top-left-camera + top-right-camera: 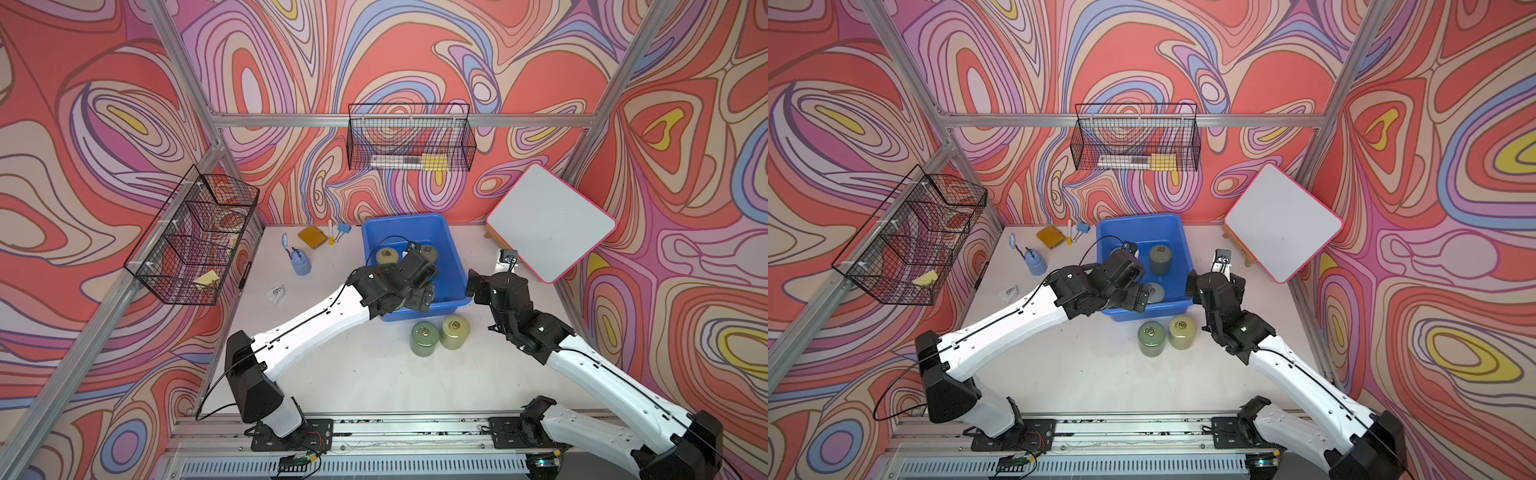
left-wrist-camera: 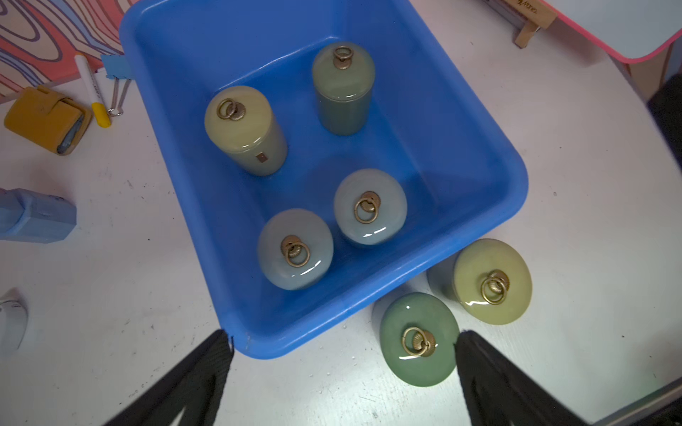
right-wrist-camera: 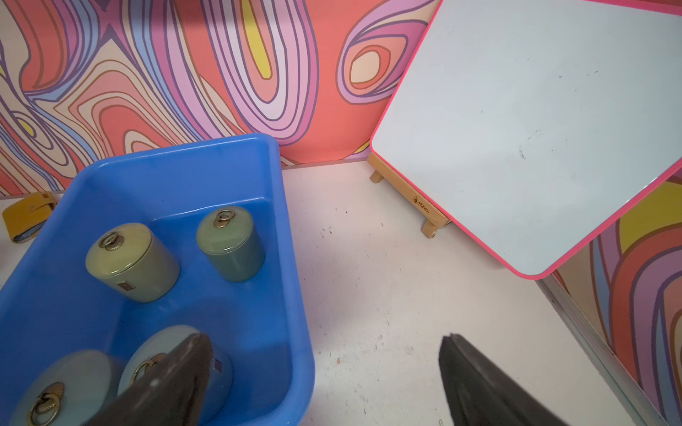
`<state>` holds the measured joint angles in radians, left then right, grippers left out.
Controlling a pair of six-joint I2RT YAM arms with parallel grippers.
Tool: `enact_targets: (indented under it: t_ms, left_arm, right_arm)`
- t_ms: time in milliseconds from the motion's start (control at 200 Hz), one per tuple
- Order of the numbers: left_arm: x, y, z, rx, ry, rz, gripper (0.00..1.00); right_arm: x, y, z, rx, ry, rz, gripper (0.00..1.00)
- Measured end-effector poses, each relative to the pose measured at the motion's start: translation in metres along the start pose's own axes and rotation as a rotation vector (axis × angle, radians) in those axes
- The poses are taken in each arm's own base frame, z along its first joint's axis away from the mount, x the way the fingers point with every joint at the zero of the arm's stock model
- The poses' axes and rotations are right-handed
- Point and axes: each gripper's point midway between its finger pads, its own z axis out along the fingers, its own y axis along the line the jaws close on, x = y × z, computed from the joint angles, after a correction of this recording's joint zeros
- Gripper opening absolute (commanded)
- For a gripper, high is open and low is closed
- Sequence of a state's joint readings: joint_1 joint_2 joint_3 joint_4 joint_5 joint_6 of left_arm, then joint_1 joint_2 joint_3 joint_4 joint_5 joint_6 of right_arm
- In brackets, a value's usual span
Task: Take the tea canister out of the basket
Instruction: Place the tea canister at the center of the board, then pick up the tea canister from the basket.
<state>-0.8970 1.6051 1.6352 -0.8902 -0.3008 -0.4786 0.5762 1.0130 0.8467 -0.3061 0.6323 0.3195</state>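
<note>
The blue basket stands at the table's back middle. Several upright tea canisters with brass ring lids are inside: a yellowish one, a dark green one and two grey-blue ones. Two more canisters, green and olive, stand on the table just in front of the basket. My left gripper hovers open above the basket's near rim, holding nothing. My right gripper is open and empty beside the basket's right wall.
A tilted whiteboard on a wooden easel fills the back right corner. Left of the basket lie a yellow wallet, a marker, a blue clip, a blue cup with tools in it and a small white object. Black wire baskets hang on the walls.
</note>
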Motion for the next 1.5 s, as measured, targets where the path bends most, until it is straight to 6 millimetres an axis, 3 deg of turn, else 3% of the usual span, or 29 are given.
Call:
enact_targets:
  t_ms: [145, 366, 771, 996, 1497]
  left_arm:
    - [-0.004, 0.02, 0.013, 0.02, 0.078, 0.014, 0.99]
    - [-0.001, 0.037, 0.059, 0.043, 0.223, 0.039, 0.99]
    - [0.005, 0.031, 0.115, 0.091, 0.357, 0.084, 0.98]
    - [0.023, 0.034, 0.126, 0.076, 0.432, 0.106, 0.98]
    - [0.04, 0.041, 0.135, 0.05, 0.487, 0.12, 0.99]
  right_arm:
    - [0.004, 0.001, 0.003, 0.003, 0.013, -0.009, 0.98]
    - [0.008, 0.002, 0.007, 0.008, 0.025, -0.018, 0.98]
    - [0.015, 0.003, 0.014, 0.02, 0.05, -0.034, 0.98]
    - [0.015, 0.002, 0.015, 0.023, 0.05, -0.033, 0.98]
    - [0.015, 0.002, 0.015, 0.024, 0.05, -0.033, 0.98]
